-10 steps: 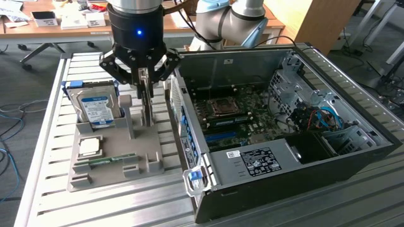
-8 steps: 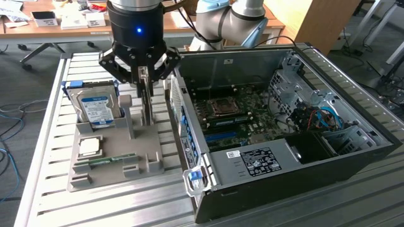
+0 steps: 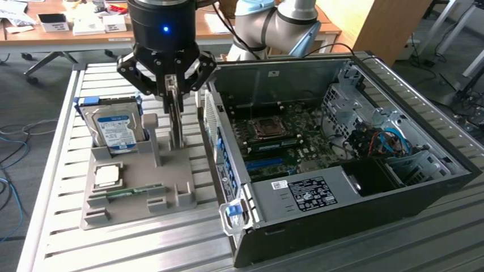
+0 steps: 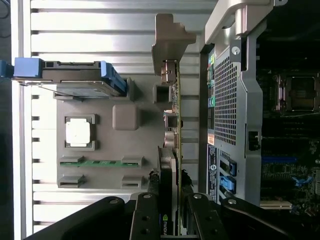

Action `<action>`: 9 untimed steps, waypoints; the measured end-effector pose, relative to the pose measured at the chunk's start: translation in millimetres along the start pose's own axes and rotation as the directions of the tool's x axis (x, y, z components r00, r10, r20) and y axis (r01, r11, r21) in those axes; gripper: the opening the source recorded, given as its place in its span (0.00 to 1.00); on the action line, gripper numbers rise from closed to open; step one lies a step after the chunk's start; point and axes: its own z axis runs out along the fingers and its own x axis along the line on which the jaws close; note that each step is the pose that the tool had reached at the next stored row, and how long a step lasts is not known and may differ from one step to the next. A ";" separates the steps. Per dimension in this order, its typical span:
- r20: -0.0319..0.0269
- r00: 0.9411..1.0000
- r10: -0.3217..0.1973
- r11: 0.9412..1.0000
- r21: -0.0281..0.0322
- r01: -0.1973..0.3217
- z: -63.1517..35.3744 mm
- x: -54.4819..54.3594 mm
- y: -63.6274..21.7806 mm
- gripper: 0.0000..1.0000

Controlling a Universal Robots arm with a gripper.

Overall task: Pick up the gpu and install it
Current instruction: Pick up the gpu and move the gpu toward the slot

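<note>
Claw (image 3: 173, 89) clamped on the gpu (image 3: 176, 124) top edge. Card hangs upright above gray holder (image 3: 132, 195), just beside open PC case (image 3: 219, 136). Pick-up step: grasped, already lifted. Lift called for straight vertical pull.

tight: card (image 3: 175, 120) just beside computer case (image 3: 215, 122) wall | exterior view's left of card: post (image 3: 151, 136) and hard drive (image 3: 115, 127) stand near | free: open case top over motherboard (image 3: 295, 141), bare table (image 3: 53, 170) slats
</note>
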 end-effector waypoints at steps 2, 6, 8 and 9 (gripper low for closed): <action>0.000 1.000 0.000 1.000 0.000 0.000 -1.2 0.0 0.1 0.27; 0.000 1.000 0.000 1.000 0.000 0.000 -2.9 0.0 0.2 0.27; 0.000 1.000 0.000 1.000 0.000 0.000 -3.5 0.0 0.2 0.27; 0.000 1.000 0.000 1.000 0.000 0.000 -3.8 0.0 0.2 0.27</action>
